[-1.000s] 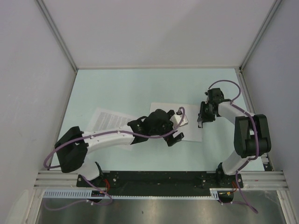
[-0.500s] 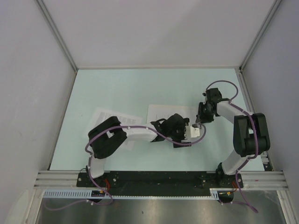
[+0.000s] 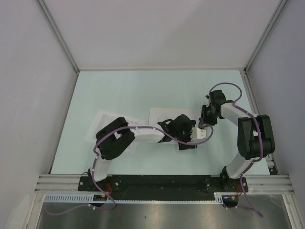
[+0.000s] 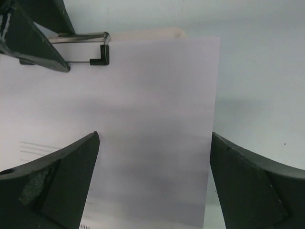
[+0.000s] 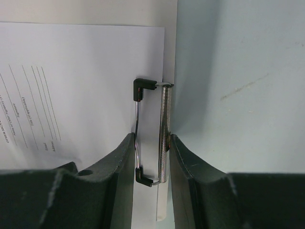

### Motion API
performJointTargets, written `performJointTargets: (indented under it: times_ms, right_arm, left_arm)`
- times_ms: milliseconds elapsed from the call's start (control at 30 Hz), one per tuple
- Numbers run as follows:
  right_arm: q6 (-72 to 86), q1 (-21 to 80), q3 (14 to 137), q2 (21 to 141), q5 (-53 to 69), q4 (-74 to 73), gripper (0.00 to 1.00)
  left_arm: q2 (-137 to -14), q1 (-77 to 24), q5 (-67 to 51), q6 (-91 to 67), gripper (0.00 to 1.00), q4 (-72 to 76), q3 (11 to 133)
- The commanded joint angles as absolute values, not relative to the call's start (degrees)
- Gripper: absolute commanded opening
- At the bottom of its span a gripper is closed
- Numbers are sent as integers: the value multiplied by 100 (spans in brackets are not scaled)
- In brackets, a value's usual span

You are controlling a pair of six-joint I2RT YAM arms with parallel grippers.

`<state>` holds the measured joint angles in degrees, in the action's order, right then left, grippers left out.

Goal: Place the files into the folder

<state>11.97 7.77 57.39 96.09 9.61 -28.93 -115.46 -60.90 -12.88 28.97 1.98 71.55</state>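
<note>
Pinching the clip [image 5: 164, 124] with the right gripper [image 5: 151, 143], likely to hold the folder [image 5: 161, 205] open. Hovering beside the clip with the left gripper [image 4: 153, 143] spread wide over a file [image 4: 157, 95], probably to slide it under.

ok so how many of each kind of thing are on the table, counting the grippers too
white paper sheets printed with black text: 2
thin white board folder with wire clip: 1
black two-finger grippers, left and right: 2
total: 5

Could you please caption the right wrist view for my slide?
Right pincer closed on the folder clip at the edge of a printed sheet.
</note>
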Motion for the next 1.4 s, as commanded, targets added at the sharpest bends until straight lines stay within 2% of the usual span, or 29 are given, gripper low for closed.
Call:
performJointTargets:
  times_ms: [0,600,1167,1367]
  right_arm:
    - [1283,712,5994,9562,1439,-2900,0]
    - [1055,282,5924,9518,2250,-2936,0]
    - [984,396,5933,9624,2083,-2909,0]
    - [949,404,5933,9598,2092,-2970,0]
  left_arm:
    - [-11873,-5968,-1634,2839,99,-456,7680]
    - [-11988,-5871,-1626,3085,95,-510,7418]
    - [-11857,-6170,-80,3823,99,-475,7322]
    - [-11874,-6170,-106,3850,100,-378,7286]
